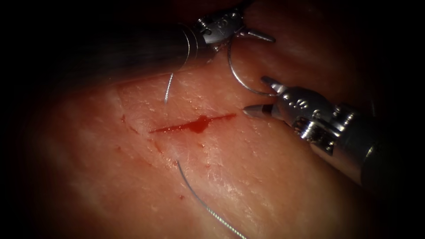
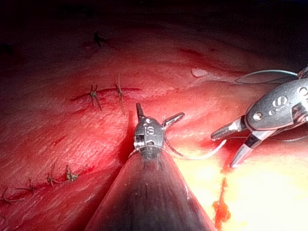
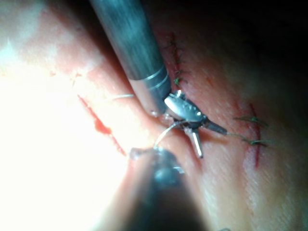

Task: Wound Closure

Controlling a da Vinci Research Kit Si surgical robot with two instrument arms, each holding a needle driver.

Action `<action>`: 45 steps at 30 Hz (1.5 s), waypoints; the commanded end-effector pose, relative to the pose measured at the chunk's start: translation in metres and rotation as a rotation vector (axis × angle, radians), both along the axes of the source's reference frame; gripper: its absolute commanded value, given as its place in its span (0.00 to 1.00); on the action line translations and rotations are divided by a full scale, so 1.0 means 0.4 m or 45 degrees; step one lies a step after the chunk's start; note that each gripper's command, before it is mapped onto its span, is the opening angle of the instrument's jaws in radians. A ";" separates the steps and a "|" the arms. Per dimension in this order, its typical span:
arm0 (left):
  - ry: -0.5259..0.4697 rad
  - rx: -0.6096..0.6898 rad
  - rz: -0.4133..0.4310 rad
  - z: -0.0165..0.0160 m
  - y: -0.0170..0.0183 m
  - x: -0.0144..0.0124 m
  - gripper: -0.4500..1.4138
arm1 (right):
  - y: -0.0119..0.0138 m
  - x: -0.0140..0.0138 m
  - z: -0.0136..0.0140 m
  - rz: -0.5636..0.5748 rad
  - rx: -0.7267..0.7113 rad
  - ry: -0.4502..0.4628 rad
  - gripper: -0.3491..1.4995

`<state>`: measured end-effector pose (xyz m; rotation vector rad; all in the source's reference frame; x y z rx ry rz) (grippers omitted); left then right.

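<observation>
The tissue lies broad and flat beneath me, and I judge that this is why both my tools can work low and close over it. My left tool comes in over the far edge and my right tool from the near right, and their tips face each other just beyond the right end of the cut. That suits a needle shared between them, clear of the wound itself. The left jaws stand spread in a wide V, and the right jaws are parted too, one blade high and one low. I am not clamping tissue or thread with either. The needle hangs between the tools, out of the tissue. One end sits in the throat of my left jaws, the curve bows away toward the cut, and the other end reaches in between my right blades near the upper one. I cannot tell whether the left throat pinches it or merely cradles it — the blades look too far apart for a firm hold. The thread shows on both sides of the cut. One short length enters the skin on the far side and runs up under my left shaft, and a longer length leaves the near side and trails off toward the viewer, so I take it that it passes beneath the wound. A small pool of red fluid sits in the middle of the cut, which gapes a little — not yet drawn shut there.
</observation>
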<state>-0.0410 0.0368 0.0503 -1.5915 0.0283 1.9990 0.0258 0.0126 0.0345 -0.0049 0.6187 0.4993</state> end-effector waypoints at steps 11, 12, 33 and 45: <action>-0.004 -0.002 0.010 0.0000 0.0005 0.0003 0.69 | 0.0053 0.0008 0.0116 -0.040 -0.054 -0.033 0.00; -0.004 -0.002 0.011 -0.0001 0.0005 0.0005 0.69 | 0.0055 0.0008 0.0123 -0.039 -0.054 -0.039 0.00; -0.027 -0.032 -0.144 -0.0263 0.0147 0.0327 0.69 | 0.0037 0.0004 0.0164 -0.068 -0.039 -0.038 0.13; -0.078 -0.042 -0.138 -0.0405 0.0053 0.0364 0.70 | 0.0135 -0.0001 -0.0015 0.026 -0.085 0.090 0.93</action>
